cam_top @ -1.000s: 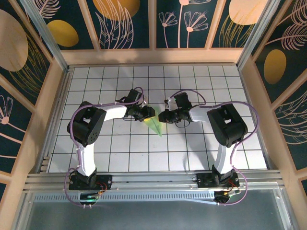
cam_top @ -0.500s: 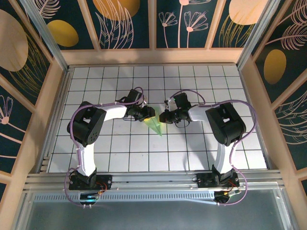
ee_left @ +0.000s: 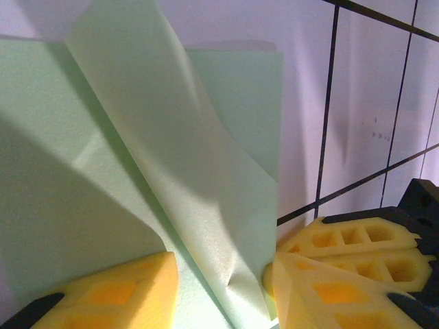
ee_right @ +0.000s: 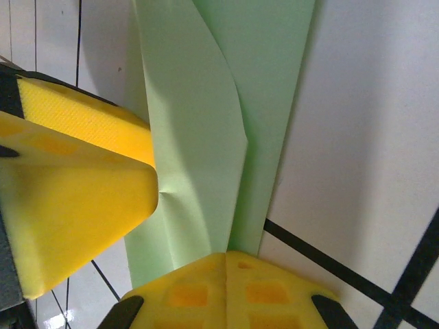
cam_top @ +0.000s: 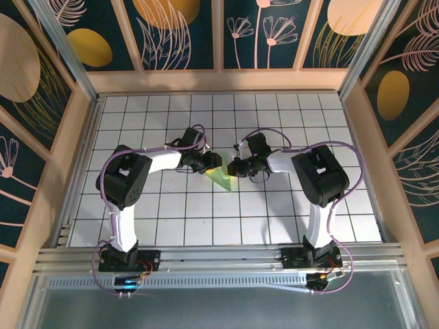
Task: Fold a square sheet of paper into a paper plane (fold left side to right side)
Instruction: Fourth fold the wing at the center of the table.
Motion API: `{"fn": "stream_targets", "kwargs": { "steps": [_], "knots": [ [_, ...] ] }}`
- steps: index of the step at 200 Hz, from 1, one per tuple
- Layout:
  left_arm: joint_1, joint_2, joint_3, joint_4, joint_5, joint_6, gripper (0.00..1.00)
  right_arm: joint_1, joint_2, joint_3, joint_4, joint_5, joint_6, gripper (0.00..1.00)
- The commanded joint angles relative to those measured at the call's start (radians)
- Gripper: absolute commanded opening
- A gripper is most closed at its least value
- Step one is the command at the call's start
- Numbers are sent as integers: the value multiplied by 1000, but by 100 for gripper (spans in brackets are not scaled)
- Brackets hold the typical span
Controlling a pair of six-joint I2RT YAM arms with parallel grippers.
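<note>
Since a second ago the right arm has shifted slightly toward the middle of the white grid-tiled table [cam_top: 171,212], and its jaws have gone from nearly closed to fully closed. The near tip of the pale-green paper, a broad, partly folded thin sheet, has drawn back a touch from the table's near edge. The left arm sits as it did.

From above, the paper lies close to the table's centre with its point aimed at the near edge and slightly right. Its wide end is tucked under the two grippers, so the top view does not show how much of it is lifted. The left gripper [cam_top: 217,163] hangs just left of the table's centre and the right gripper [cam_top: 232,166] just right of it, tips almost meeting.

On the left wrist camera the yellow fingers [ee_left: 116,291] stand apart. A raised flap of the paper rises between them and leans toward the right-hand finger, not clamped. The rest of the paper lies flat on the tiles.

On the right wrist camera the right gripper's yellow fingertips [ee_right: 226,281] are pressed together, and the narrow end of the raised flap runs into the seam between them, pinched. A corner of the left gripper's finger [ee_right: 75,199] touches that flap's edge, where a small dent shows.
</note>
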Motion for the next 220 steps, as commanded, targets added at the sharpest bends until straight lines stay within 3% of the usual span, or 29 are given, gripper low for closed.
{"fn": "stream_targets", "kwargs": {
  "steps": [1, 97, 142, 199, 220],
  "knots": [
    [5, 58, -18, -81, -92, 25, 42, 12, 29, 12, -38, 32, -16, 2],
    [5, -1, 26, -52, -32, -14, 45, 16, 55, 0, -102, 118, -7, 0],
    [5, -54, 35, -75, -55, -13, 45, 17, 55, -1, -105, 134, -2, 0],
    [5, -61, 11, -9, 21, -22, 14, 16, 55, 4, -107, 145, 1, 0],
    [4, -42, 7, 46, 77, -44, 9, 17, 52, 3, -108, 148, 2, 0]
  ]
}}
